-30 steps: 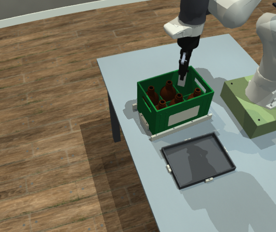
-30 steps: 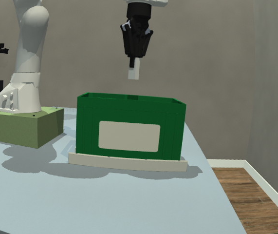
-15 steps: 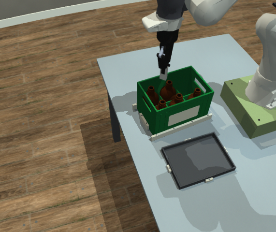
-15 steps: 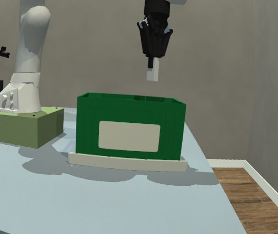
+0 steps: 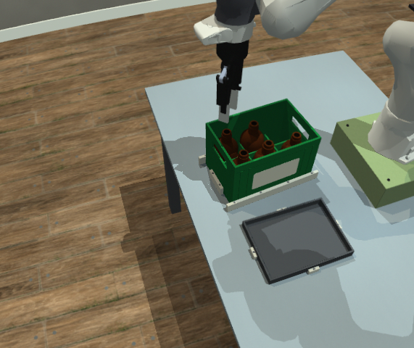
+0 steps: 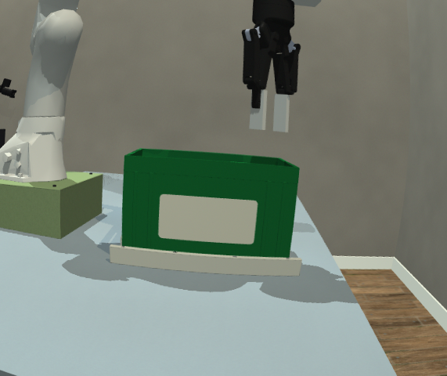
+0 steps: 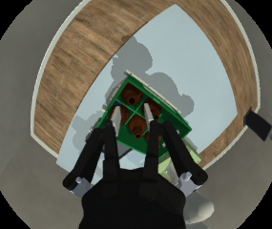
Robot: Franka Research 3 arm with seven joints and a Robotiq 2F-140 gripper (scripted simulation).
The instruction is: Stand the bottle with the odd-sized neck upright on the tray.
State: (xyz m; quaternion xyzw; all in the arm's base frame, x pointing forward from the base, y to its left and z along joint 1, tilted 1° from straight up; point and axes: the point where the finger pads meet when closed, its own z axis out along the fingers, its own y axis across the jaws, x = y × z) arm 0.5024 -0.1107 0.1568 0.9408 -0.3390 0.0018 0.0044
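We had five brown bottles (image 5: 252, 140) (image 7: 137, 126) upright in the green crate (image 5: 313, 149) (image 6: 209, 182) (image 7: 180, 129); the odd one was among them, but we couldn't tell which from the necks. They looked like glass: stiff, slick, breakable if knocked, probably moderately heavy; whether they were full, we couldn't tell. Best hold, we judged: the neck just under the lip, a pad on each side, squeezed firmly since smooth glass might slip or swing, then lifted straight up past the dividers.

We counted five bottles, one crate, one tray (image 5: 293, 239) and one gripper (image 5: 228, 114) (image 6: 268, 130) (image 7: 132, 110). Crate cells: six, three by two, five filled, one without a bottle. Around the tray we saw four small stops (image 5: 313, 270). No bottle stood on the tray, so the transfer was undone.

Fingers were partly spread, nothing between them, above the crate and clear of the bottles. We judged that the necks needed comparing before any lift; a wrong pick was the main risk.
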